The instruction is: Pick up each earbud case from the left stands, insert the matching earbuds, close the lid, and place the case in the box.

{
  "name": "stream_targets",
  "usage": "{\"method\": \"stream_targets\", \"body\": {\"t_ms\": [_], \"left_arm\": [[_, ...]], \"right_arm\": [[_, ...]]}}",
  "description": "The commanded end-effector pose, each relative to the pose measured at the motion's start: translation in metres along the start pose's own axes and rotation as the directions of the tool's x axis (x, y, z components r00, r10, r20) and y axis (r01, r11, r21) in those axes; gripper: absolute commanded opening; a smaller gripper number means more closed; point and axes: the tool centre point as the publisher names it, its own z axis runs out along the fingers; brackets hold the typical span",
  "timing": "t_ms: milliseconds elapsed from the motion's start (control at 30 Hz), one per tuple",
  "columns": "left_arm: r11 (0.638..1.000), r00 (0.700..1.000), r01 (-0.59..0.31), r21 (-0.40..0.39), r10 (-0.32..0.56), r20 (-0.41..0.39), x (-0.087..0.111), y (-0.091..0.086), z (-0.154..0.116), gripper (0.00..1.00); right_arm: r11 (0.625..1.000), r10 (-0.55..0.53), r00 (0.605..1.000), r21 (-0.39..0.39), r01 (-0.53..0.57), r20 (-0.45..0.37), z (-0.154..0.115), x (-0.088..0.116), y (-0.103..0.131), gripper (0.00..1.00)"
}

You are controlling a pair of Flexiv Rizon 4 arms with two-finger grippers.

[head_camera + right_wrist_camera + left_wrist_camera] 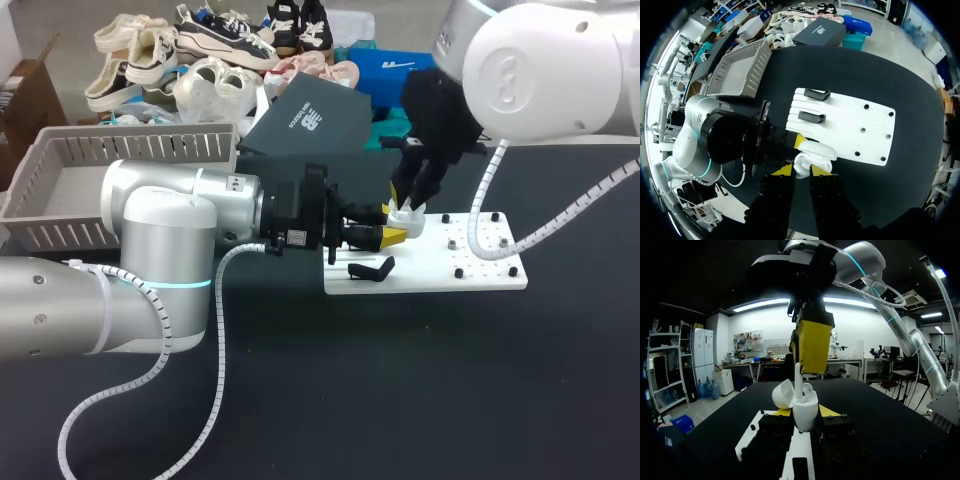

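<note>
starting at the far left, the grey box (100,150) stands at the desk's (400,400) edge, well apart from the work. next, the left pincer (395,236) reaches in level over the near end of the white board (430,276). it is clamped on the lower body of the earbud case (805,416), holding it upright above the board with the lid (784,393) swung open to one side. over the case hangs the right pincer (801,171), fingers narrow and, as far as i can judge, pinched on an earbud (807,388) whose head sits at the mouth of the case, not yet seated

the main risk, as i read it, is misalignment. if the earbud goes down tilted or toward the wrong socket it may catch on the rim, and further pressing could shove the case down through the left pincer's hold or twist it, since that hold is low on a smooth rounded shell. letting go too soon could leave the earbud standing proud, so the lid would not shut, or let it tumble onto the board. the right pincer's broad tip is also just beside the open lid, and a sideways drift could strain the hinge. further right, the right arm's cable (487,200) droops close over the board's small black pegs and might snag there as that arm lifts away
</note>
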Motion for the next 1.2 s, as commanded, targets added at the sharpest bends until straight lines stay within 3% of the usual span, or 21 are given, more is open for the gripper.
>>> {"method": "stream_targets", "body": {"t_ms": [33,1200], "left_arm": [[1.0,1.0,0.0,0.006,0.0,0.0,0.0006,0.0019,-0.0001,0.0],[1.0,1.0,0.0,0.006,0.0,0.0,0.0006,0.0019,-0.0001,0.0]], "right_arm": [[1.0,0.002,1.0,0.009,-0.002,0.012,0.0022,0.0031,0.0011,0.0],[0.999,0.009,1.0,0.032,-0.01,0.015,0.0093,0.0008,0.0017,0.0]]}}
